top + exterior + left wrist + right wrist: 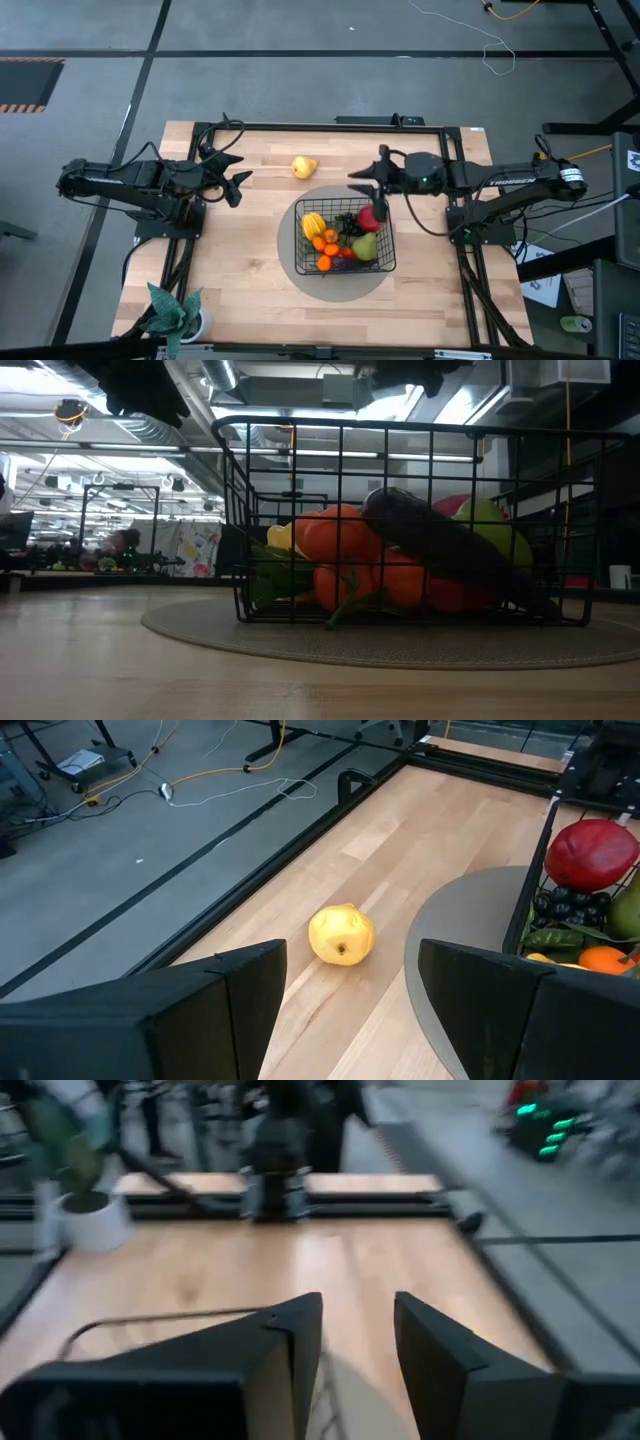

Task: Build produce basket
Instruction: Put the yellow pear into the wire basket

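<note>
High view: take the basket [345, 240] as your landmark. It sits on a round grey mat [300, 272] and holds a red apple [369, 217], a green pear [365, 247], small oranges [324, 244] and a yellow ridged fruit [314, 222]. The yellow pear [304, 167] lies outside it on the bare wooden table [250, 290], beyond the basket's far left corner. The right gripper [372, 194] hangs over the basket's far edge, just above the red apple. The left gripper [232, 176] waits well to the left of the basket, level with the pear, holding nothing.

Low view: a dark eggplant [440, 545] leans across the oranges inside the basket. Both grippers' fingertips show along the top edge here.

Left wrist view: the left fingers stand wide apart with the pear between and ahead of them, not touching it.

Right wrist view: the right fingers [300, 1335] stand parted with a clear gap, empty.

Risks: the pear is round and rests free on smooth wood, so a glancing finger contact would likely roll it away. If you bring it over, you may clip the basket rim, or crowd the right arm hanging there.
</note>
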`<state>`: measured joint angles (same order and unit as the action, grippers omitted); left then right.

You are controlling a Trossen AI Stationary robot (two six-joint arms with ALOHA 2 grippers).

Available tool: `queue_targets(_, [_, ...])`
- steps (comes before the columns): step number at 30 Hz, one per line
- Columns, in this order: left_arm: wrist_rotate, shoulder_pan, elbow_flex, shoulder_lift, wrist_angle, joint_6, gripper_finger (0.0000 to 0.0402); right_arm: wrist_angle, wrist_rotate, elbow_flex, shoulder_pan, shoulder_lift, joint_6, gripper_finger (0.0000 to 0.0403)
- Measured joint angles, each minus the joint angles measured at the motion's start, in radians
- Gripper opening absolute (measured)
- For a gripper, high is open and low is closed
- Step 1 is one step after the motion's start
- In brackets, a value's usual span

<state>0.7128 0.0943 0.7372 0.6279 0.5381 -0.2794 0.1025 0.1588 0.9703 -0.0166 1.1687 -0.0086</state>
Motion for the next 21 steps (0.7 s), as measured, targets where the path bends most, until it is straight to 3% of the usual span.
queue_targets(4, [0.0,0.0,0.0,0.0,-0.011,0.0,0.0218,-0.078,0.1,0.0,0.005,0.013,-0.055,0.0117])
queue_targets(10, [0.0,0.0,0.0,0.0,-0.023,0.001,0.0218,-0.078,0.109,0.044,0.085,0.113,-0.044,0.0117])
queue_targets(15, [0.0,0.0,0.0,0.0,-0.026,0.002,0.0218,0.122,0.104,0.23,0.187,0.284,-0.023,0.0117])
queue_targets(21, [0.011,0.0,0.0,0.0,-0.027,0.03,0.0218,0.381,-0.056,0.512,0.291,0.549,-0.087,0.0117])
